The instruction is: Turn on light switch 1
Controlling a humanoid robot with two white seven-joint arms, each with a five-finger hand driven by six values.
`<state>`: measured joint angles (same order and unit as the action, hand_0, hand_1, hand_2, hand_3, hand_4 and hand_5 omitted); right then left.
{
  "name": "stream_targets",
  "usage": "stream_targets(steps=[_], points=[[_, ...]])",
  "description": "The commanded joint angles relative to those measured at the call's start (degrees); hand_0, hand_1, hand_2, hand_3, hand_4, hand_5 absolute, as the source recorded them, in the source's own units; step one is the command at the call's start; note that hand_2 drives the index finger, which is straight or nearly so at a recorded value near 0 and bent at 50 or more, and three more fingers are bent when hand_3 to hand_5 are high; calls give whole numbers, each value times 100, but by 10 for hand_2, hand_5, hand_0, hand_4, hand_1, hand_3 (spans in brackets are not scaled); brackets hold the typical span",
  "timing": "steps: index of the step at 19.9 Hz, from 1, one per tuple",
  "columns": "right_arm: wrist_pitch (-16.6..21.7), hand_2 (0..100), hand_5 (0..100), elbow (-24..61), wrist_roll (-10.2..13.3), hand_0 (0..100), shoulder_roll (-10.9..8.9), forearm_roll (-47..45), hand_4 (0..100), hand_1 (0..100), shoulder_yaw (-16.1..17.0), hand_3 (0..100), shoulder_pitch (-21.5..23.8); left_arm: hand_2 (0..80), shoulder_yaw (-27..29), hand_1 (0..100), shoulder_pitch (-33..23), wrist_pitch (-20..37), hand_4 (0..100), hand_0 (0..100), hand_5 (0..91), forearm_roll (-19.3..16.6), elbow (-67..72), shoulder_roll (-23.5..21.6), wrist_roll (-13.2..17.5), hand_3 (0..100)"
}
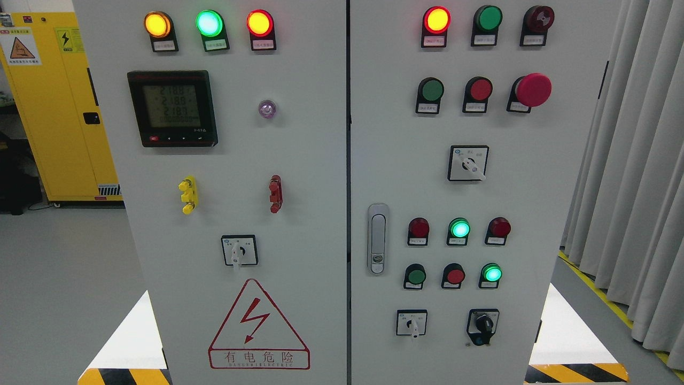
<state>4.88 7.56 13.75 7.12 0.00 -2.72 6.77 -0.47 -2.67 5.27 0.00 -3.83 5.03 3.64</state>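
A grey electrical cabinet (310,224) with two doors fills the head view. The left door carries three lit lamps, amber (157,24), green (209,23) and red (259,23), a digital meter (172,108) and a white rotary switch (239,250). On the right door are a lit red lamp (436,20), green and red push buttons (430,90), a red mushroom button (533,89), a rotary selector (468,163), lit green lamps (459,229) and two lower switches, white (411,322) and black (483,323). I cannot tell which one is switch 1. Neither hand shows.
A metal door handle (378,238) sits on the right door's left edge. A yellow cabinet (59,107) stands behind at the left. Grey curtains (636,160) hang at the right. Yellow-black hazard tape (577,372) marks the floor at both lower corners.
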Motion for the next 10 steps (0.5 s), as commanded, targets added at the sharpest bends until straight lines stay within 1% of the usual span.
stream_targets(steps=[1, 4, 6, 8, 10], points=[[-5, 40, 0, 0, -4, 0, 0, -167, 0, 500, 0, 0, 0, 0, -138, 147, -5, 53, 0, 90, 0, 123, -56, 7, -4, 0], [-5, 40, 0, 0, -4, 0, 0, -167, 0, 500, 0, 0, 0, 0, -129, 147, -14, 123, 0, 91, 0, 123, -152, -20, -4, 0], [-5, 40, 0, 0, -4, 0, 0, -167, 0, 500, 0, 0, 0, 0, -42, 150, -84, 123, 0, 90, 0, 114, -485, -20, -13, 0], [-5, 40, 0, 0, -4, 0, 0, -167, 0, 500, 0, 0, 0, 0, 177, 155, -268, 123, 0, 88, 0, 97, -880, -20, -74, 0], [-5, 40, 0, 0, -4, 0, 0, -167, 0, 500, 0, 0, 0, 0, 222, 167, -435, 132, 0, 85, 0, 88, -1355, -29, -118, 0]])
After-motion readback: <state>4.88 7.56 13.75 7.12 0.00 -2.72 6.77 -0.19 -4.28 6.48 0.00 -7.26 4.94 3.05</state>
